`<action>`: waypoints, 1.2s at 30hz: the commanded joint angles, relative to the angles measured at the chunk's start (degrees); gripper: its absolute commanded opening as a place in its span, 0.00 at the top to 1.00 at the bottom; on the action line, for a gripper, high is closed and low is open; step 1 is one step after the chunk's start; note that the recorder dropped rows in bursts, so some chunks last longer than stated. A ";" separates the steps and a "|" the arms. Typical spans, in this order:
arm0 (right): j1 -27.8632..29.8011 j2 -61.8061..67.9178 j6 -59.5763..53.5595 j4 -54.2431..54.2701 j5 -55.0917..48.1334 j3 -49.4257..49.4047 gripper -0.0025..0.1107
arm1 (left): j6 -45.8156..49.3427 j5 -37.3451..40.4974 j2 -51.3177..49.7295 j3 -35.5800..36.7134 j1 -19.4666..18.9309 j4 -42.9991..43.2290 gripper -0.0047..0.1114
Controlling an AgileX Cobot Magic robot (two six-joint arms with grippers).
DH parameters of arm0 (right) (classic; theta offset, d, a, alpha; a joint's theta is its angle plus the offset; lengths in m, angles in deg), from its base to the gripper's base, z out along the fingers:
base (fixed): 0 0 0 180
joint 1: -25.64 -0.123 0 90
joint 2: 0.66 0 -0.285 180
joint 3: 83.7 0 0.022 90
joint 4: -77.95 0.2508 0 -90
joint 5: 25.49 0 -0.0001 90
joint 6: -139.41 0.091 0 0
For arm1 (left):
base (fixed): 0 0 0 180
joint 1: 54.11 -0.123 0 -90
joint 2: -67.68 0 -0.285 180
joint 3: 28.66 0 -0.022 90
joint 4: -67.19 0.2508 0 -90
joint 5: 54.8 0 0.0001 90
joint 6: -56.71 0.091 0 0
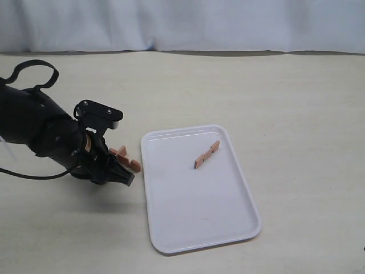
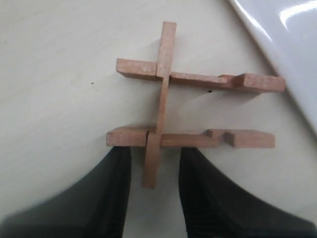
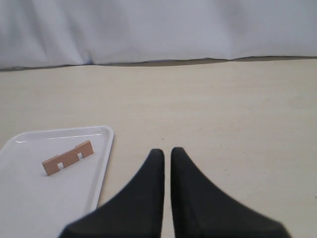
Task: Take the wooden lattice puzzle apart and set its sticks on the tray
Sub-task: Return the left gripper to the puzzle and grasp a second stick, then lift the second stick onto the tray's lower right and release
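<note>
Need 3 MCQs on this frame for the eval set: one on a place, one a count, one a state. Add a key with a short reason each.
1. Where does the loose stick lie?
A. on the tray
B. off the tray, at its near side
C. propped on its rim

2. How many sticks are joined in the lattice puzzle?
A. two
B. three
C. four

3. How do the left fingers stand?
A. pressed together, nothing between
B. apart, either side of the crossing stick
C. clamped on the tray's rim

Key:
1 A: it lies flat on the tray's white floor.
2 B: the left wrist view shows one crossing stick locked into two others.
3 B: a gap shows between each finger and that stick's end.
</note>
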 commanded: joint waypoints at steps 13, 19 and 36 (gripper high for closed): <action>-0.21 -0.23 -0.06 -0.01 0.30 -0.20 0.94 | -0.63 0.79 0.01 -0.77 -0.13 1.37 0.96; -0.21 -0.23 -0.06 -0.01 0.30 -0.20 0.94 | -0.63 3.96 0.01 -2.58 -0.13 0.78 0.96; -0.21 -0.23 -0.06 -0.01 0.30 -0.20 0.94 | -0.63 5.14 13.62 -3.02 0.23 -3.73 0.96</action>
